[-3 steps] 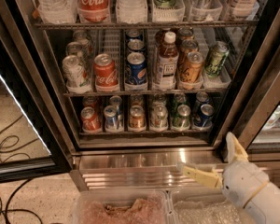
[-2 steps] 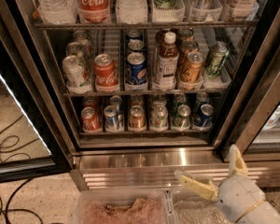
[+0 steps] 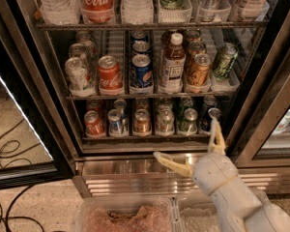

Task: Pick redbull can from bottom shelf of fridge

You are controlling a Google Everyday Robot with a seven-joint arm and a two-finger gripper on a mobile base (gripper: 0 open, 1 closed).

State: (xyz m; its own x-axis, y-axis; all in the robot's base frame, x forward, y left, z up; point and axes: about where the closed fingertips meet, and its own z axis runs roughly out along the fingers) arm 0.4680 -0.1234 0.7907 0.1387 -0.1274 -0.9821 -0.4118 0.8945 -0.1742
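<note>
Gripper, fingers spread wide and empty, hangs before the steel base of the fridge; the redbull can stands upper-left of it, second lane of the bottom shelf.

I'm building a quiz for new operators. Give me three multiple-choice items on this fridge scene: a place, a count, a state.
1. On the dark wire bottom shelf, the slim blue-and-silver redbull can stands in: A) the second lane from left; B) the far-right lane; C) the centre lane.
2. Can lanes on that shelf: A) four; B) six; C) eight.
3. The white two-finger gripper is: A) shut on a can; B) open and empty; C) up at the top shelf.
Answers: 1A, it stands beside the leftmost red can; 2B, six front cans show; 3B, fingers spread, low right before the ribbed steel base panel.
</note>
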